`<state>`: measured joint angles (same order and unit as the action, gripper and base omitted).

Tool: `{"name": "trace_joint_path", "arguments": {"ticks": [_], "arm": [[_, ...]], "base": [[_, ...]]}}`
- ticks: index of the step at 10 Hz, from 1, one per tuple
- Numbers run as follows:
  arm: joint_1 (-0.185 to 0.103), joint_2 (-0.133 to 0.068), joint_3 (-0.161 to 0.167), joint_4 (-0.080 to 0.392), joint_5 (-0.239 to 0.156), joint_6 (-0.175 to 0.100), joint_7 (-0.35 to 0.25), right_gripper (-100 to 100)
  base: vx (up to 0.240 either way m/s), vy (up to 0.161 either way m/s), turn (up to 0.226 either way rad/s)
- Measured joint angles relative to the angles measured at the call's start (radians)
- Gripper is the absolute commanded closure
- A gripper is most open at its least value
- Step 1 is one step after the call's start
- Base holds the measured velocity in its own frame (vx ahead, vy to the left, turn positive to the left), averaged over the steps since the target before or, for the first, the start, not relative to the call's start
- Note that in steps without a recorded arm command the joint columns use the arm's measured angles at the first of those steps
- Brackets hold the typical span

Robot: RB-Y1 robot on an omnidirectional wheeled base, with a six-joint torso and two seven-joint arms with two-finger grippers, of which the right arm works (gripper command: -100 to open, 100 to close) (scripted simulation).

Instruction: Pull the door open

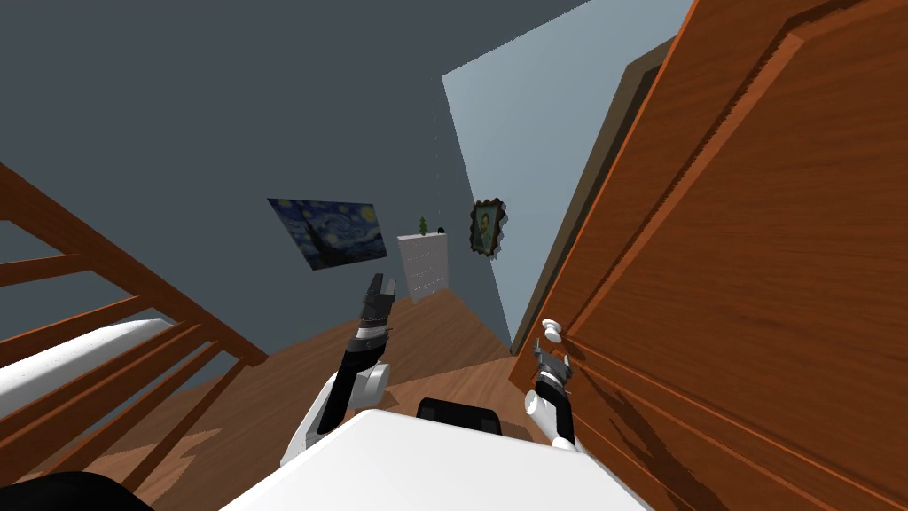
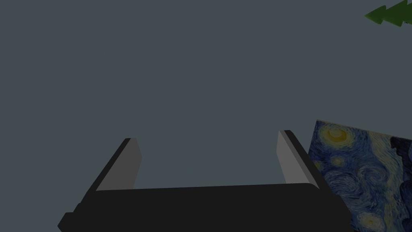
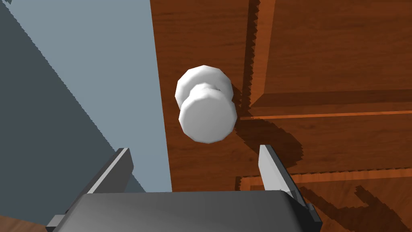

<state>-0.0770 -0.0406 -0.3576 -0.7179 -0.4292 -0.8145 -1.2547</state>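
Observation:
A brown panelled wooden door fills the right of the head view, with a white round knob near its free edge. My right gripper is just short of the knob, open. In the right wrist view the white knob sits ahead of the two fingers, beyond their tips and apart from them, against the door. My left gripper is raised over the floor to the left, open, with nothing between its fingers.
A wooden railing runs along the left. On the far grey wall hangs a blue painting, with a white cabinet and a small framed portrait beyond. Wooden floor stretches ahead.

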Motion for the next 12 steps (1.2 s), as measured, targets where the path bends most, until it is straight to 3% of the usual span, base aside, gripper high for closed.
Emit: {"name": "trace_joint_path", "arguments": {"ticks": [1,3,5,6,7,10,11,12], "arm": [[0.0,0.001,0.0,-0.001,-0.001,0.0,-0.004,-100],[0.01,-0.042,0.002,0.022,-0.002,-0.004,-0.044,-100],[0.05,-0.072,0.003,-0.012,-0.005,0.013,-0.08,-100],[0.044,-0.086,0.003,0.008,-0.005,0.01,-0.095,-100],[0.061,-0.098,0.004,-0.004,-0.006,0.013,-0.11,-100],[0.066,-0.129,0.004,0.017,-0.008,0.011,-0.144,-100],[0.065,-0.131,0.004,0.02,-0.008,0.009,-0.148,100],[0.067,-0.132,0.002,0.018,-0.009,0.01,-0.146,100]], "base": [[0.079,-0.006,0.036],[0.144,-0.02,0.047],[0.166,-0.015,0.038],[0.122,-0.003,0.032],[0.083,-0.001,0.01],[0.063,-0.005,0.018],[-0.005,-0.004,-0.024],[-0.012,-0.005,0.002]]}}
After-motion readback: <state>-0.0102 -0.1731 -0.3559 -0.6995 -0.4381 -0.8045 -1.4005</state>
